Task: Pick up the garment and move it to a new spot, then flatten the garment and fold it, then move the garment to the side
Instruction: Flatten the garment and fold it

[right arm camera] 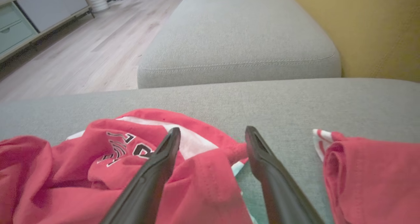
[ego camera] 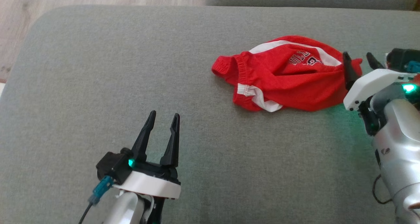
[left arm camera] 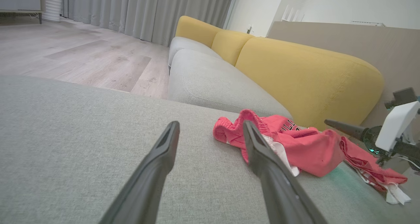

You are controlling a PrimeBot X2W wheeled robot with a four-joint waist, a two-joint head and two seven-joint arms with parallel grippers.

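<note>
Limp, light red shorts (ego camera: 285,76) lie crumpled on a grey cushion (ego camera: 98,70); right hand (ego camera: 357,55), spread at their edge, and spread left hand (ego camera: 164,114) would best pinch the waistband (ego camera: 241,66).

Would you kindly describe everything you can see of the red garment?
The red garment is soft, jersey-like cloth with white stripes, a gathered elastic band and dark printed lettering. It lies crumpled in a loose heap on the grey cushion, towards its right side. The right gripper has its fingers open at the heap's right edge; whether they touch the cloth I cannot tell.
</note>
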